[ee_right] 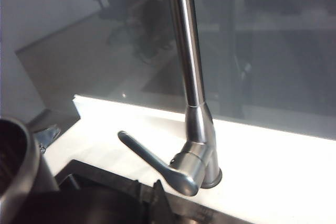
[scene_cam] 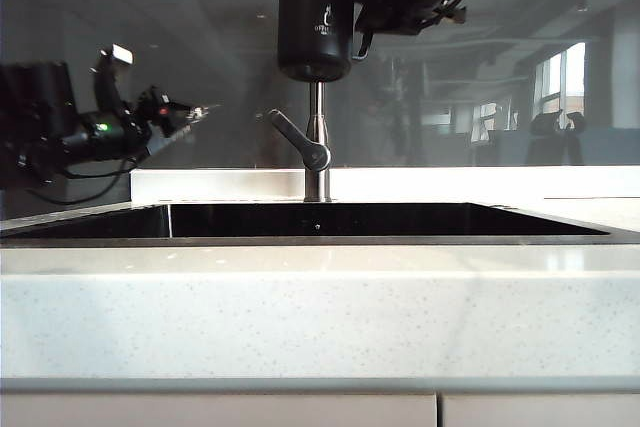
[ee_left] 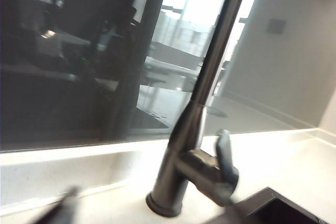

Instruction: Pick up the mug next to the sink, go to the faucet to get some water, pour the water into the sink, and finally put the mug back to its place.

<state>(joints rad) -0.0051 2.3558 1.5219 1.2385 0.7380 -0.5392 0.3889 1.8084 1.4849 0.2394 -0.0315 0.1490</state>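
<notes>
Two tools, right tool (scene_cam: 352, 9) clamped on mug (scene_cam: 315, 17) above sink (scene_cam: 300, 220), left tool (scene_cam: 195, 115) apart, pale speckled counter (scene_cam: 320, 307).

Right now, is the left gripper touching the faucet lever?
Apart. The exterior view shows the left gripper in the air left of the lever, with clear background between them.

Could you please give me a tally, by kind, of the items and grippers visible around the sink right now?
mug: 1
faucet: 1
sink: 1
Grippers: 2, the left gripper beside the faucet, the right gripper holding the mug up high
Total: 5
</notes>
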